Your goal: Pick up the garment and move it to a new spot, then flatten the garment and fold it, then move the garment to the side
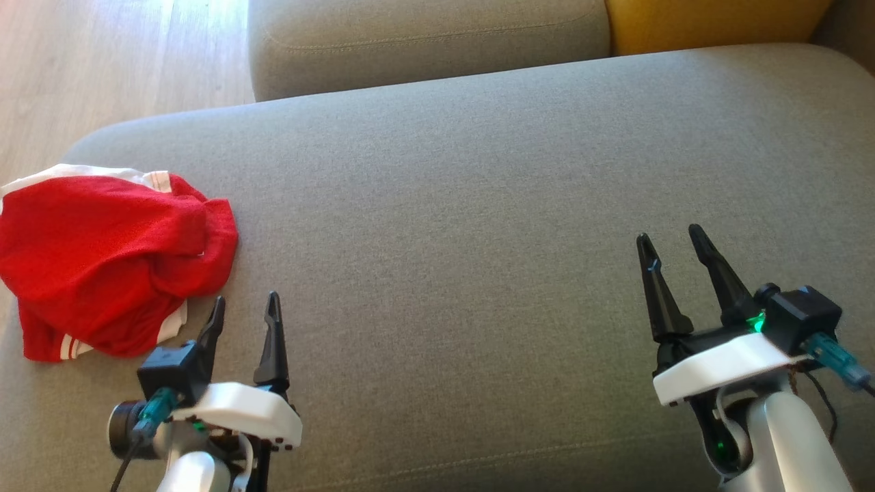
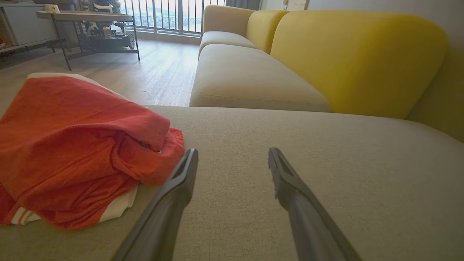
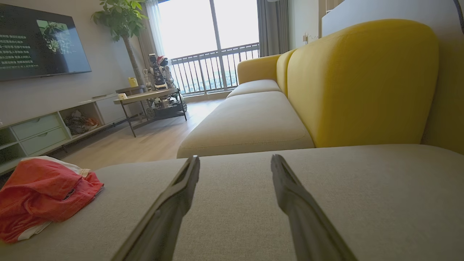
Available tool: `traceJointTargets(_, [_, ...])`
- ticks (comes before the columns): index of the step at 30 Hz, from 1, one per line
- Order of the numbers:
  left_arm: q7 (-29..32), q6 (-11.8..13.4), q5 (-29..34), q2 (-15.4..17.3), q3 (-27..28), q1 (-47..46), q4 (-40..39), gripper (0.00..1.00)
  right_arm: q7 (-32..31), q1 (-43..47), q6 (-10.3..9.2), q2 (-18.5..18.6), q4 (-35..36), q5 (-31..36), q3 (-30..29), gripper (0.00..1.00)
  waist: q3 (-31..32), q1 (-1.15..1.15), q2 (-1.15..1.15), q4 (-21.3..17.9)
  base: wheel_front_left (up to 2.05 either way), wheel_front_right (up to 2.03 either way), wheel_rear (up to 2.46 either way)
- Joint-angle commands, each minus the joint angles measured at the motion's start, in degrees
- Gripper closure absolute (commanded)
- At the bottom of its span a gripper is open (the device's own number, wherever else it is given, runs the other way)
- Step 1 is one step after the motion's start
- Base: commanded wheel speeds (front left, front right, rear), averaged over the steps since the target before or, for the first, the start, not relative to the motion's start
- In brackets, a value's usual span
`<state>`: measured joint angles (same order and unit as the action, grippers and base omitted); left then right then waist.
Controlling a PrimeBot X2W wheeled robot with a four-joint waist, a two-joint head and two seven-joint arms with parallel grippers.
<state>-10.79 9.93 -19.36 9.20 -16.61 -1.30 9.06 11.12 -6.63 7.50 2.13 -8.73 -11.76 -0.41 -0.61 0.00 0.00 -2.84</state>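
Garment (image 1: pixel 109 260), red with white trim, lies crumpled at the left end of the grey cushion (image 1: pixel 444 205). We hold our left gripper (image 1: pixel 246 304) with its fingers spread wide and empty, the tips just beside the cloth's near edge. Our right gripper (image 1: pixel 670 236), equally spread and empty, hovers well apart from it.
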Motion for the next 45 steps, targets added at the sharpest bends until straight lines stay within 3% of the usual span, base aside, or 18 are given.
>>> traceJointTargets(1, [-1.2, -0.65, 0.59, -0.05, 2.31, -3.06, -1.54, 0.0, 0.91, -2.95, -0.01, 0.63, 1.4, -0.05, 0.98, 0.0, 0.0, 0.0, 0.0, -0.06, 0.0, 0.0, 0.0])
traceJointTargets(7, [-2.22, -2.62, 1.2, -1.96, 4.45, -2.64, -0.81, 0.0, 1.92, -3.35, -0.01, 0.67, -1.05, -2.11, 0.77, 0.0, -0.02, 0.0, 0.0, -0.3, 0.0, 0.0, 0.0])
traceJointTargets(13, [-3.25, -3.98, 4.98, -2.96, 5.21, -2.46, 0.84, 0.0, 2.93, -4.26, -0.01, 0.71, -2.83, 1.64, 1.41, 0.0, -0.07, 0.0, 0.0, -0.47, 0.0, 0.0, 0.0])
traceJointTargets(20, [-4.2, -4.44, 9.95, -3.72, 5.61, -2.44, 2.58, 0.0, 3.87, -4.75, -0.01, 0.75, -3.16, 6.73, 1.88, 0.0, 0.17, 0.0, 0.0, -0.4, 0.0, 0.0, 0.0])
traceJointTargets(45, [-4.2, -6.21, 11.97, -5.78, 8.28, -2.98, 3.71, 0.0, 3.88, -4.76, -0.01, 0.75, -4.03, 6.4, 1.19, 0.0, 0.46, 0.0, 0.0, 0.93, 0.0, 0.0, 0.0])
